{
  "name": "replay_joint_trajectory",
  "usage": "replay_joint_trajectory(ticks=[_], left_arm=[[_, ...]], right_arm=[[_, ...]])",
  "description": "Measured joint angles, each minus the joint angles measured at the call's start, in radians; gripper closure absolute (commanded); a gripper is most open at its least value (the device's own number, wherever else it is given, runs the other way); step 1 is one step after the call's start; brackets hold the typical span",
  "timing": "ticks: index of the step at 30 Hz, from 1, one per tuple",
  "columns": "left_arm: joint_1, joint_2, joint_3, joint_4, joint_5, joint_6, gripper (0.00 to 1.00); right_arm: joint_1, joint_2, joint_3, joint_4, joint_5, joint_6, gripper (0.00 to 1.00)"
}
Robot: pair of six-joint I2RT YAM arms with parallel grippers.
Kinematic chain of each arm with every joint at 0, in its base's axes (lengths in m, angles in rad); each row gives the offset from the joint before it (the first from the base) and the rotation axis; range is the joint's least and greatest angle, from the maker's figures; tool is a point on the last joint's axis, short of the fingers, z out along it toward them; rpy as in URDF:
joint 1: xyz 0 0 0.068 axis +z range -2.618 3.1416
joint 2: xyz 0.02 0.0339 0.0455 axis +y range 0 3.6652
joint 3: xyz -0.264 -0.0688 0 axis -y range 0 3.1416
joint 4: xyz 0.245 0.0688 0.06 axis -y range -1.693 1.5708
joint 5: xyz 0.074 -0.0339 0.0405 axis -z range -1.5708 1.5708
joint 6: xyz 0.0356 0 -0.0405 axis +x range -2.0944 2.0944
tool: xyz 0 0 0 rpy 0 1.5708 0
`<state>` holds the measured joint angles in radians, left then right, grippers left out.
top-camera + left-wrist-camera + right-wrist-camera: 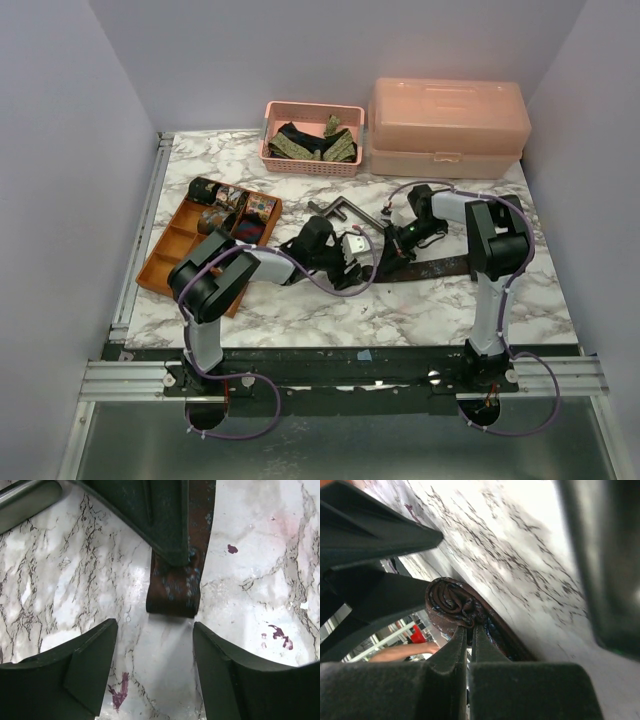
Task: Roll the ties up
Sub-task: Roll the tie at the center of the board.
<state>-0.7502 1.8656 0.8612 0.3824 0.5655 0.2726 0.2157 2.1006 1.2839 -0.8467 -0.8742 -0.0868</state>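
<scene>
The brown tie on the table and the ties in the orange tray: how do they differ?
The brown tie is a flat strip, one end rolled; the tray ties are full coils. The brown tie lies on the marble table, the tray ties in the orange tray. The right gripper touches the brown tie; nothing touches the tray ties. All are patterned.

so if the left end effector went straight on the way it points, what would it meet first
Likely the rolled end of the dark brown tie, straight ahead of the open left end effector and pinched by the right end effector. Depth is unclear, so the marble table might come first.
</scene>
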Motion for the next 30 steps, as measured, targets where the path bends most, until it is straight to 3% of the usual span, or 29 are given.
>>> replay_joint_trajectory(ticks=[7,14,17,20,23,27,30], left_arm=[[0.014,0.013,-0.118,0.26,0.07,-0.069,0.28],[-0.008,0.121,-0.095,0.456,0.112,-0.119,0.33],[-0.018,0.195,-0.043,0.538,0.124,-0.152,0.46],[-0.027,0.243,-0.013,0.596,0.134,-0.177,0.68],[-0.04,0.257,-0.011,0.617,0.146,-0.192,0.8],[-0.042,0.24,-0.011,0.573,0.136,-0.169,0.85],[-0.048,0.178,-0.009,0.436,0.088,-0.114,0.83]], right_arm=[[-0.041,0.002,-0.011,-0.035,0.017,-0.004,1.0],[-0.046,0.002,-0.021,-0.039,0.014,-0.011,1.0],[-0.046,0.008,-0.018,-0.041,0.008,-0.011,1.0],[-0.048,0.019,-0.01,-0.051,-0.002,-0.011,1.0],[-0.05,0.026,0.0,-0.065,-0.003,-0.017,0.99],[-0.052,0.027,0.009,-0.08,-0.003,-0.02,0.75],[-0.049,0.028,0.041,-0.1,0.016,-0.04,0.55]])
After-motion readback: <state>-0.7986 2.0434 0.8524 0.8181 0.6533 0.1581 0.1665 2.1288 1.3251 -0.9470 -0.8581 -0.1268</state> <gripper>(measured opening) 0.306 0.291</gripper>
